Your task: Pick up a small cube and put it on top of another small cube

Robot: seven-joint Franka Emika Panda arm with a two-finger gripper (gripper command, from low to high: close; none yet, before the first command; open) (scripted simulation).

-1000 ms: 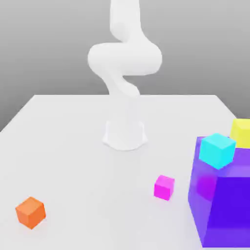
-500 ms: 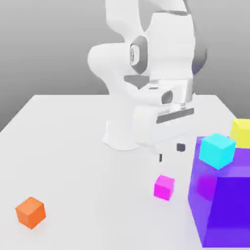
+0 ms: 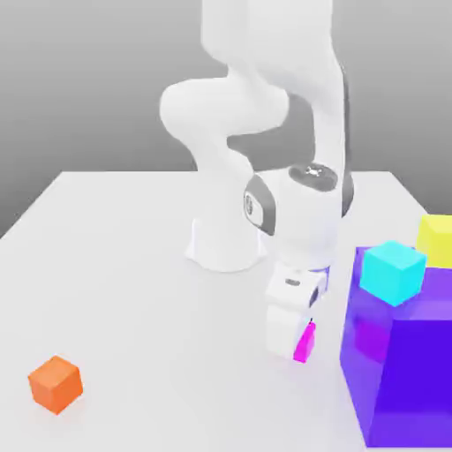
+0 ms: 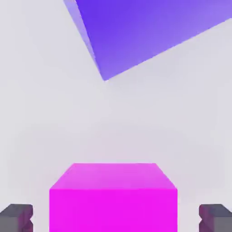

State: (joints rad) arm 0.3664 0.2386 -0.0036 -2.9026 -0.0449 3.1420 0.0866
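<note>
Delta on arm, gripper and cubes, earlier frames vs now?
The arm swung toward the exterior view's right and came down; the gripper is now at the magenta cube, its fingers on either side, open with gaps, so nothing is gripped yet. The magenta, orange, cyan and yellow cubes and the big purple cube stayed put.

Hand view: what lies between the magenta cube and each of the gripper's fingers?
In the hand view, only bare pale table shows between the magenta cube and each finger of the gripper.
</note>
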